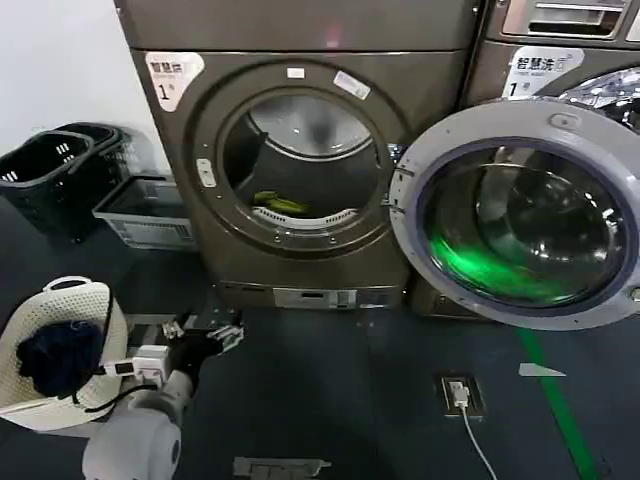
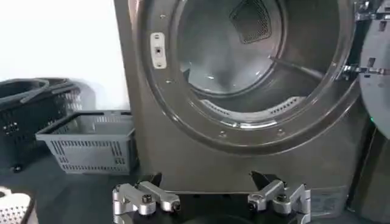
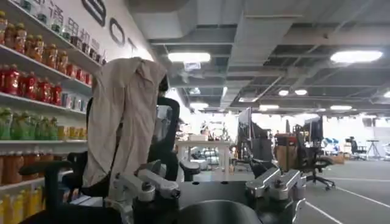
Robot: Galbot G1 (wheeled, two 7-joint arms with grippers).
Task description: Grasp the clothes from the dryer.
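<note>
Count: two machines — dryer (image 1: 300,160), neighbour (image 1: 560,50); three floor baskets — one black (image 1: 45,175) (image 1: 100,150), one grey (image 1: 145,212), one white; one yellow-green cloth (image 1: 280,204).

We see open floor between our left gripper (image 1: 232,334) and the dryer (image 1: 300,250); its porthole (image 1: 300,160) gapes, door (image 1: 520,215) swung aside.

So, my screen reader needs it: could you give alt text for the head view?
A bronze-grey front-loading dryer stands with its round door swung open, a small yellow-green cloth lying in its metal drum. The left gripper hovers low over the dark floor, open and empty.
</note>
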